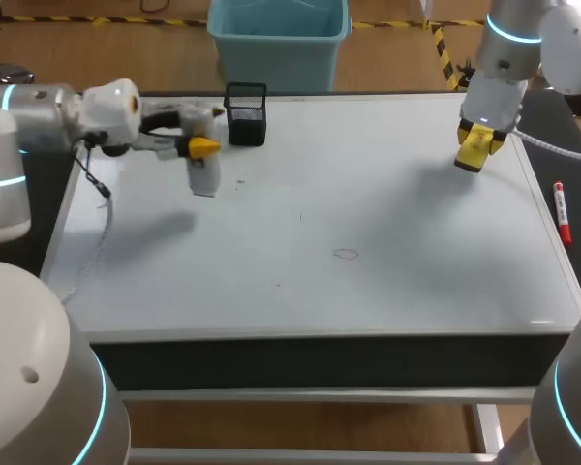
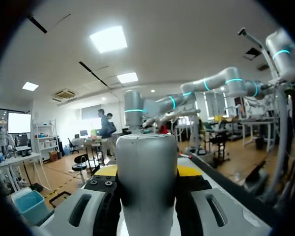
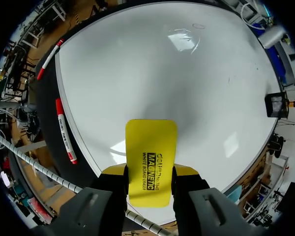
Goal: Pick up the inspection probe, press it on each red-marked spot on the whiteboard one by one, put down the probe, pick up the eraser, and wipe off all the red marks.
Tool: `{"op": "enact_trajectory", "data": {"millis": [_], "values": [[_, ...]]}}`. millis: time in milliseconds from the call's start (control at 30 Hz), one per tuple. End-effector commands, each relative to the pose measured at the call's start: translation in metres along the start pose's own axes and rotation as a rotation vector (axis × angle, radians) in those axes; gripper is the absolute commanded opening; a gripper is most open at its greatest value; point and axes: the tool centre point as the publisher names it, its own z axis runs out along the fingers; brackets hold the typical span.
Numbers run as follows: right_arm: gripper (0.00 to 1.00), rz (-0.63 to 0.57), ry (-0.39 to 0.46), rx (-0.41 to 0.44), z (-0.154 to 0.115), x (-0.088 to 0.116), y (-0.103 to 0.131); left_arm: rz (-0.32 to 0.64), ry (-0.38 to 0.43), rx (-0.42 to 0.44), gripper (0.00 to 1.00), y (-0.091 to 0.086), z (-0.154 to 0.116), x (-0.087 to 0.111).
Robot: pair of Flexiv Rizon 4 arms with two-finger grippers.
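Whiteboard (image 1: 387, 281), one, fills your tabletop (image 3: 48, 98). Your left gripper (image 1: 201, 147), beside the single mesh holder (image 1: 245, 113), has its fingers clamped on the one probe (image 2: 146, 182); your right gripper (image 3: 150, 172) hangs over the board's far right corner, fingers clamped on the one eraser (image 3: 151, 147). Two red markers (image 3: 64, 130) lie off the board's right edge. One faint red ring (image 1: 346, 254) shows; pressing seems the step, so bring the probe down onto it.

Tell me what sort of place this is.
Probably a robotics test bench: a whiteboard lies flat as the tabletop, the right gripper holds a yellow eraser, the left gripper holds a grey inspection probe, and a red marker lies beside the board.
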Motion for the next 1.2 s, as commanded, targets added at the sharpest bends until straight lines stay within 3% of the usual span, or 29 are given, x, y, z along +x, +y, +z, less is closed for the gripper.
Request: {"op": "enact_trajectory", "data": {"millis": [33, 267, 633, 867, 1200], "values": [[0.0, -0.002, 0.002, -0.001, -0.001, 0.001, -0.001, 0.011, 0.035, 0.019, 0.0, 0.001, 0.036, 0.021], [0.0, -0.002, 0.002, -0.001, -0.001, 0.001, -0.001, 0.012, 0.185, 0.075, 0.0, 0.004, 0.09, 0.055], [0.0, -0.002, 0.002, -0.001, -0.001, 0.001, -0.001, -0.028, 0.359, 0.134, 0.0, 0.013, 0.163, 0.086], [0.0, -0.002, 0.002, -0.001, -0.001, 0.001, -0.001, -0.072, 0.436, 0.154, 0.0, 0.023, 0.196, 0.098], [0.0, -0.002, 0.002, -0.001, -0.001, 0.001, -0.001, -0.103, 0.484, 0.177, 0.0, 0.038, 0.219, 0.104]]}}
